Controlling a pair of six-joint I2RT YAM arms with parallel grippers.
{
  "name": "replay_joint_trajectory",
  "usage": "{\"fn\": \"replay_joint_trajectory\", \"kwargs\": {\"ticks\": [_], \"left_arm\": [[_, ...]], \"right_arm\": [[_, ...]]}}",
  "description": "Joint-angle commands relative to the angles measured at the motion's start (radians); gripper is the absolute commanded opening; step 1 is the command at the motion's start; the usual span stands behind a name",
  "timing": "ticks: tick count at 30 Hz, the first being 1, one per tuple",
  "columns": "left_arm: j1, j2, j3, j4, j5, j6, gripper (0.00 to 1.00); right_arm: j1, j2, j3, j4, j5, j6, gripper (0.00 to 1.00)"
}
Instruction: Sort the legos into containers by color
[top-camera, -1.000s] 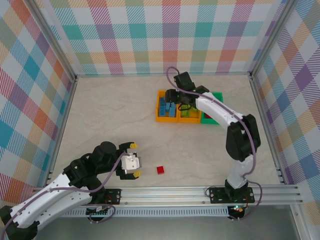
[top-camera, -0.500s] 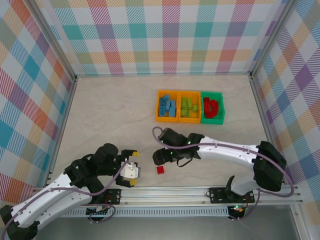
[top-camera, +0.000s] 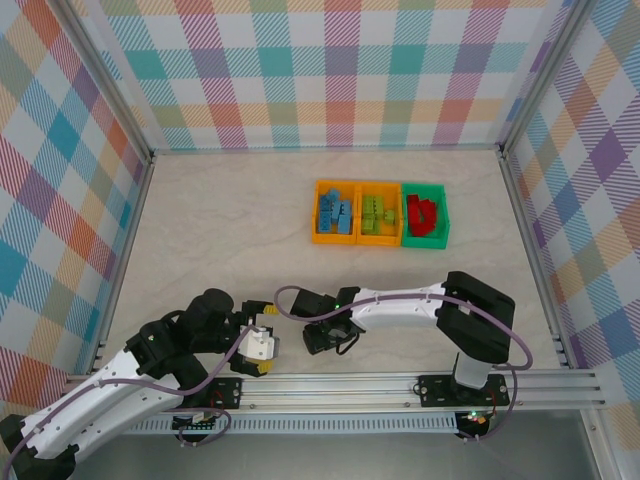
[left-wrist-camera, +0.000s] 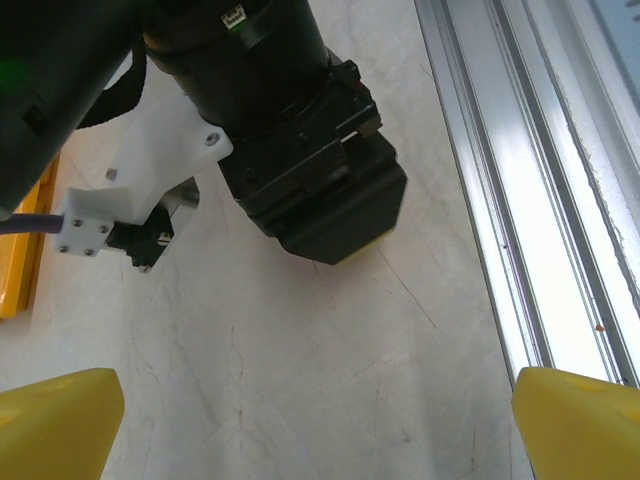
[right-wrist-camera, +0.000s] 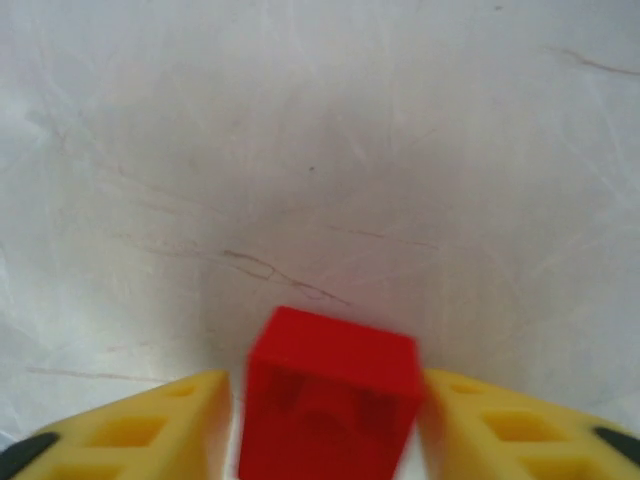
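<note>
Along the near edge of the table a metal rail is seen. Just beyond it, at the near left, the left gripper is held raised, its jaws spread wide over bare table.

Just to its right, the right gripper is pointed down at the table, near the middle of the near edge. From above, the red brick is hidden beneath this gripper. From the left wrist, it is blocked by the gripper's black body. In the right wrist view, it is seen resting on the table between the yellow fingers, with its near part cut off by the frame. A thin strip of table is seen between one finger and the brick, while the other finger appears to touch it. The jaws are thus parted around the brick rather than clamped on it.

Farther back, right of centre and well apart from both grippers, three bins are set touching in a row. Blue bricks are held in the left orange bin, green bricks in the middle orange bin, and red bricks in the green bin on the right. The bricks are heaped, so their number cannot be made out.
</note>
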Motion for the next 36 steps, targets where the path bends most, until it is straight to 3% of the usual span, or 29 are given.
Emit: {"fn": "replay_joint_trajectory", "kwargs": {"ticks": [1,7,10,13,17,22,27,30,36], "left_arm": [[0.013,0.002,-0.007,-0.007,0.028,0.019,1.0],[0.014,0.0,-0.006,-0.007,0.031,0.019,1.0],[0.015,-0.006,-0.005,0.01,0.019,-0.001,1.0],[0.017,-0.013,-0.012,0.094,-0.023,-0.113,1.0],[0.019,-0.022,-0.007,0.22,-0.066,-0.248,1.0],[0.022,-0.029,0.055,0.351,-0.038,-0.391,1.0],[0.022,0.045,0.127,0.512,-0.001,-0.605,1.0],[0.017,0.132,0.15,0.601,-0.067,-0.828,1.0],[0.017,0.263,0.18,0.602,-0.256,-1.075,1.0]], "right_arm": [[0.006,-0.019,-0.004,0.002,0.029,0.027,0.4],[-0.035,-0.146,-0.079,0.081,0.028,0.057,0.22],[-0.088,-0.236,-0.146,0.169,0.013,0.048,0.19],[-0.151,-0.32,-0.172,0.189,0.014,0.017,0.19],[-0.3,-0.447,-0.2,0.2,-0.003,-0.046,0.19],[-0.591,-0.55,-0.17,0.183,-0.027,-0.17,0.18],[-0.898,-0.495,-0.108,0.188,-0.091,-0.184,0.19],[-1.036,-0.406,-0.091,0.268,-0.144,-0.168,0.19],[-1.136,-0.136,0.088,0.271,-0.178,-0.187,0.21]]}}
